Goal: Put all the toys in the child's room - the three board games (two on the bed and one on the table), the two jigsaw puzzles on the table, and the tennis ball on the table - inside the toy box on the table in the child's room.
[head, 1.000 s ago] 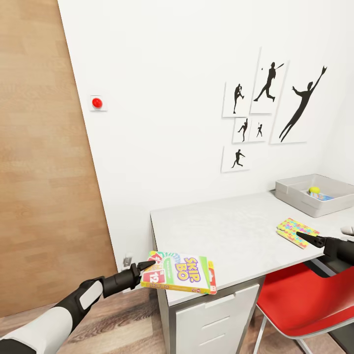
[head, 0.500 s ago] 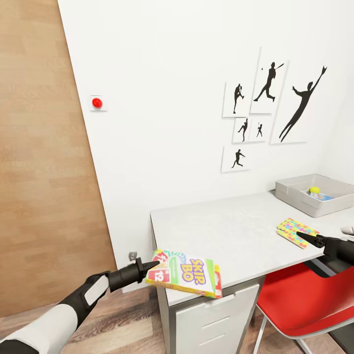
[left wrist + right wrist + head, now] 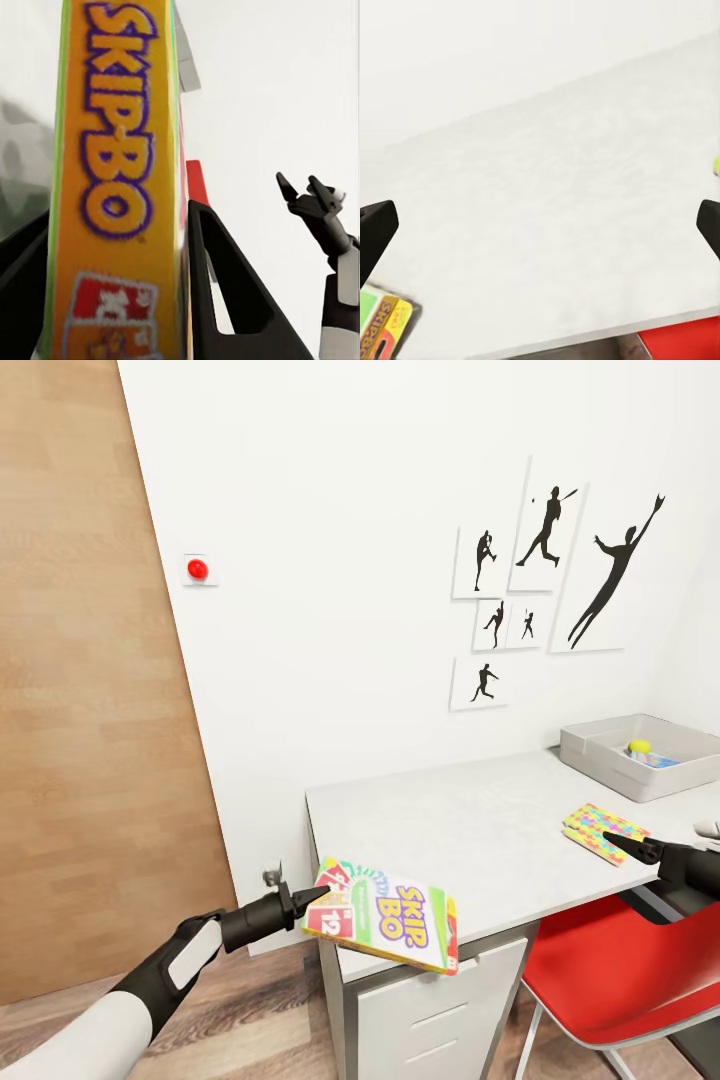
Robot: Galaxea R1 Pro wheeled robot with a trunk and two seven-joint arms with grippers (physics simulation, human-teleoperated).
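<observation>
The toy box (image 3: pixel 640 758) at the desk's (image 3: pixel 470 830) far end already holds the tennis ball (image 3: pixel 639 747) and something flat — a jigsaw puzzle (image 3: pixel 603 831) lies on the desk short of it. The left claw (image 3: pixel 312 898) grasps the Skip-Bo board game (image 3: pixel 385 915) over the desk's near corner, well apart from the box. The right claw (image 3: pixel 622 847) hangs released just beside the puzzle above the red chair (image 3: pixel 620 980) — I judge the task partly done.

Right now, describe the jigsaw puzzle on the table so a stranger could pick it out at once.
Look at the pale grey table under the black silhouette pictures. Toward its right end, in front of the grey toy box, lies the puzzle. It is the thin flat square patterned in bright multicoloured interlocking pieces, unlike the thicker Skip-Bo box in the left pincer.
</observation>
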